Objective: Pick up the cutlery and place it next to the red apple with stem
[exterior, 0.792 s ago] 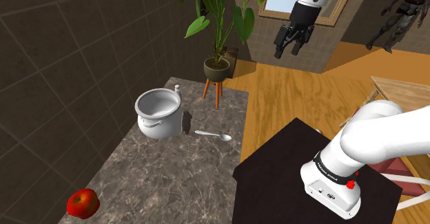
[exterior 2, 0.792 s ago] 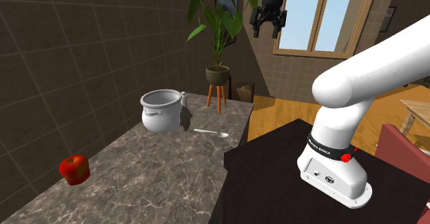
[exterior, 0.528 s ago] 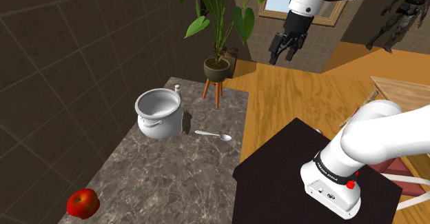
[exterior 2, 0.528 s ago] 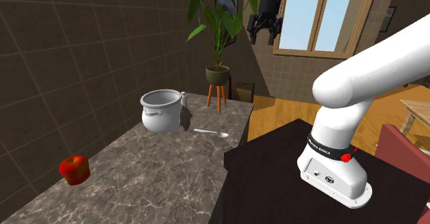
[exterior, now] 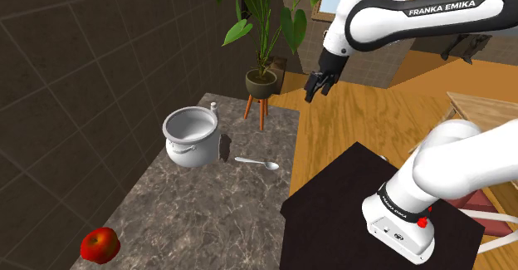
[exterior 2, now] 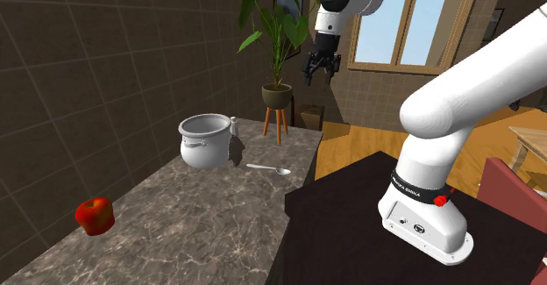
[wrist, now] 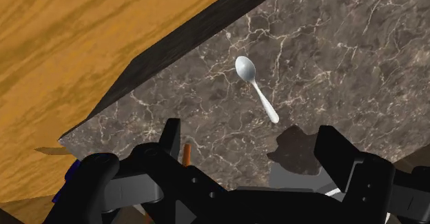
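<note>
A pale spoon [exterior: 257,163] lies flat on the marble counter [exterior: 207,214], just to the right of a white pot in the shoulder view. It also shows in the second exterior view [exterior 2: 268,168] and ahead of the fingers in the wrist view [wrist: 256,88]. The red apple [exterior: 100,244] sits at the counter's near left end [exterior 2: 95,214], far from the spoon. My black gripper [exterior: 315,90] hangs high in the air above and right of the counter's far end [exterior 2: 317,71]. It is open with nothing between its fingers [wrist: 253,143].
A white two-handled pot [exterior: 191,135] stands close to the spoon [exterior 2: 207,140]. A potted plant on a wooden stool [exterior: 262,81] rises beyond the counter's far end. The dark stand [exterior: 332,218] borders the counter's right edge. A tiled wall runs along the left.
The gripper has come down and moved toward the shoulder view's left, nearer the counter's far end, staying open. Spoon, pot and apple have not moved.
</note>
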Controlling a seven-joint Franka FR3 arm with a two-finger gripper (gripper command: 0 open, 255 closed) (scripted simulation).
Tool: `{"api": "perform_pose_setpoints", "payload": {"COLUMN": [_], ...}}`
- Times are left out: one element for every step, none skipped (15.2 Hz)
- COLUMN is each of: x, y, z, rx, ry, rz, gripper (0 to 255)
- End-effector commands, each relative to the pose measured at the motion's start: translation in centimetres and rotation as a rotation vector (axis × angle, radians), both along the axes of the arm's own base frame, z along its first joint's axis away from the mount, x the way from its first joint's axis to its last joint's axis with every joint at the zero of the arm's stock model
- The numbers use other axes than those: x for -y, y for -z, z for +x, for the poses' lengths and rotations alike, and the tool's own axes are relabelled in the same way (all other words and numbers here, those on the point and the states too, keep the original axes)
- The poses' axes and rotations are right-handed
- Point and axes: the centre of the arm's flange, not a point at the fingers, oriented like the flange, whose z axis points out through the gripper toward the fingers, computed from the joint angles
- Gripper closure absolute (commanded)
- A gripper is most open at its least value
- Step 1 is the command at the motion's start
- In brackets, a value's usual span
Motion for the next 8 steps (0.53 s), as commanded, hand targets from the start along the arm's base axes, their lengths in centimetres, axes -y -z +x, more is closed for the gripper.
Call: {"api": "perform_pose_setpoints", "payload": {"x": [-0.8,-1.2,-1.5,-1.9,-2.2,-2.6,-3.0,-3.4], "y": [2.5,3.7,4.9,6.0,7.2,8.4,9.6,10.8], "z": [0.7,1.1,1.5,1.8,2.2,2.6,3.0,3.3], "rx": [0.015,0.02,0.026,0.031,0.036,0.042,0.047,0.052], "ry": [-0.03,-0.044,-0.059,-0.073,-0.088,-0.103,-0.117,-0.132], "rz": [0.004,0.006,0.008,0.009,0.011,0.013,0.015,0.017], "gripper": [0,0,0,0,0,0,0,0]}}
